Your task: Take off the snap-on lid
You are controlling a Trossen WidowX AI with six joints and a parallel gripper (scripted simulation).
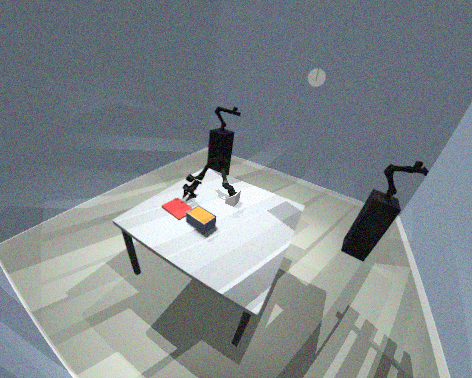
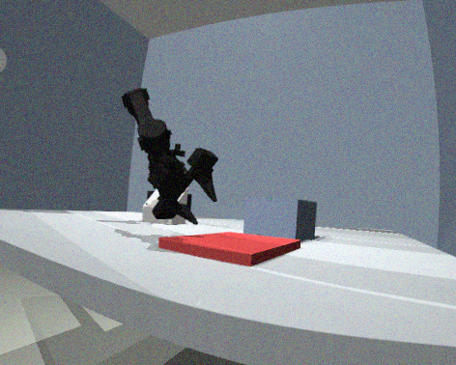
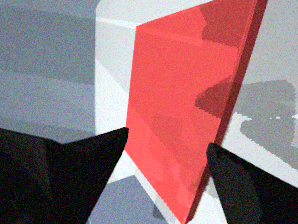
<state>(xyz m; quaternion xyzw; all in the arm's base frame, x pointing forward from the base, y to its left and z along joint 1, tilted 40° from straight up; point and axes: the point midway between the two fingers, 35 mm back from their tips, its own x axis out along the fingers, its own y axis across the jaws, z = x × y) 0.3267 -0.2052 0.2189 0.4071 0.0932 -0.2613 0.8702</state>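
The red lid (image 1: 176, 208) (image 2: 231, 242) (image 3: 172, 75) lies flat on the table beside the box, its plain broad face up; its underside is hidden. The storage box (image 1: 196, 224) (image 2: 271, 218) (image 3: 117, 201) is dark blue, stands upright without its lid and shows an orange inside in the top view. The lid's corner is close to the box; whether they touch is unclear. My gripper (image 1: 185, 198) (image 2: 206, 211) (image 3: 167, 140) is open and empty, its fingertips a little above the lid's edge on the arm's side, apart from it.
The white table (image 1: 239, 250) (image 2: 352, 299) carries a pale grey piece (image 1: 233, 199) at the back. A black pedestal (image 1: 220, 150) with an arm stands behind the table, another pedestal (image 1: 370, 225) to the right.
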